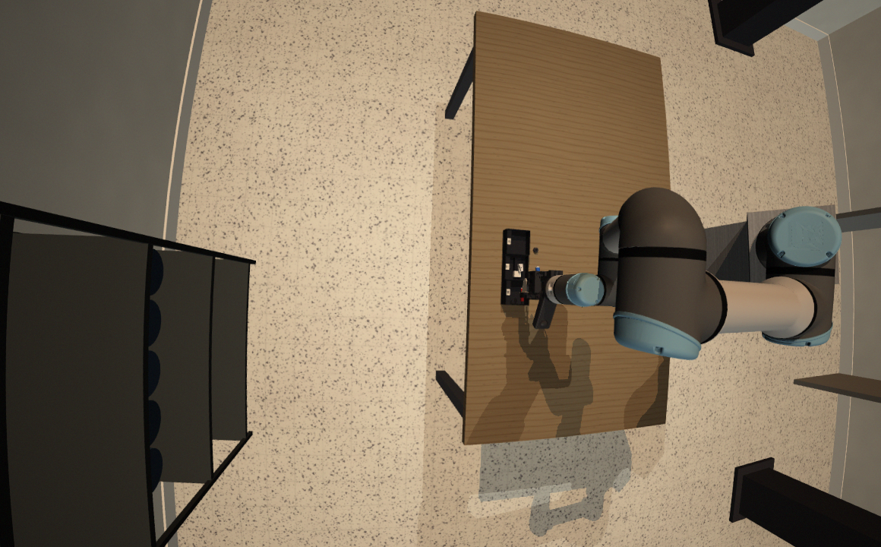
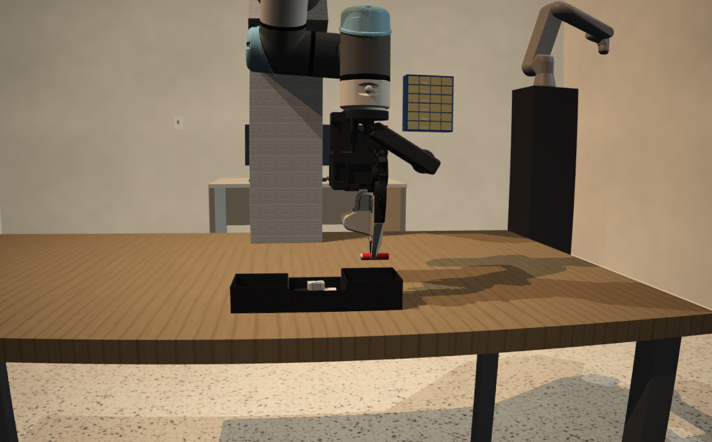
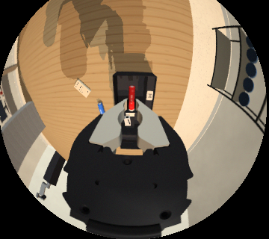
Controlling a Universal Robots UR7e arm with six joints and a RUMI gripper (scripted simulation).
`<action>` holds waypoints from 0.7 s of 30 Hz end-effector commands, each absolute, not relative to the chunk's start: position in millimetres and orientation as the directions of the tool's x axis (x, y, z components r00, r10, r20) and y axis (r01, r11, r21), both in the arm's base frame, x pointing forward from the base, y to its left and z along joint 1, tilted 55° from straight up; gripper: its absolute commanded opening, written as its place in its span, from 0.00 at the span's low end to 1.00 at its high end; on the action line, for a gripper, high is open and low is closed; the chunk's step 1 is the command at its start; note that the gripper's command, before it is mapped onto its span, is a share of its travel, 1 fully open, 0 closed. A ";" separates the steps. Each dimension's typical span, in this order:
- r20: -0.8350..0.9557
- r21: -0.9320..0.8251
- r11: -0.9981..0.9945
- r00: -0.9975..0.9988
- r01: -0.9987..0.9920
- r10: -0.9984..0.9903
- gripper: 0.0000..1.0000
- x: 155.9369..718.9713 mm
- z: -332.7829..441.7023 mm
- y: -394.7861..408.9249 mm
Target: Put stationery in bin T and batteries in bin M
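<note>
Placing the red battery [image 1: 522, 299] [image 2: 382, 256] [image 3: 131, 95] was judged to be the step in hand. The cell was gripped between the narrowed fingertips of the claw [image 1: 525, 291] [image 2: 373, 255] [image 3: 131, 107], lying about level in the exterior view. It was carried above the end bin [image 1: 503, 293] [image 2: 372, 298] [image 3: 134, 74], clear of the rim. A mark was seen on that bin in the wrist view, M by the look of it, though it could not be read for certain. If M, the right target had been reached.

Next move, as judged: the claw to be lowered a little, the battery to be centred within the walls, then released. A drop was allowed. Main risk: an end of the battery could be caught on the rim or the divider, and the cell tipped into the middle bin [image 1: 503, 271] [image 2: 314, 300], where white pieces [image 1: 518, 270] [image 2: 315, 285] [image 3: 127, 120] were seen. All bins were upright.

Job judged unfinished. A blue battery [image 1: 538, 269] [image 3: 101, 107] was left on the table [image 1: 566, 136] [image 2: 127, 285] [image 3: 168, 26], with a pale dotted block [image 3: 82, 88] near it. The blue one was probably due next, same bin. A small dark item [image 1: 535, 250] beside the bins could not be identified.
</note>
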State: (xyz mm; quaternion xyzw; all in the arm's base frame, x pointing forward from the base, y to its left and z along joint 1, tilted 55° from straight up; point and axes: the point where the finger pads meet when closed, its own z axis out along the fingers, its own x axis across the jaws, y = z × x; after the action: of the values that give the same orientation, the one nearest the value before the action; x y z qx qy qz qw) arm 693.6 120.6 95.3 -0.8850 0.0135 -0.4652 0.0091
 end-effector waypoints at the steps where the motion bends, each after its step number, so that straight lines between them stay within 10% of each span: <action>1: 0.819 -0.028 -0.999 0.573 -0.018 -0.034 0.00 690.2 89.3 115.4; 21: 0.822 -0.028 -0.999 0.569 -0.017 -0.033 0.00 696.4 90.4 115.4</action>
State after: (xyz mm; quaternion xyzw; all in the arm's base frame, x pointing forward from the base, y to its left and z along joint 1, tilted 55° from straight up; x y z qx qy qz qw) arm 691.3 115.0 90.9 -0.8864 0.0145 -0.4627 0.0084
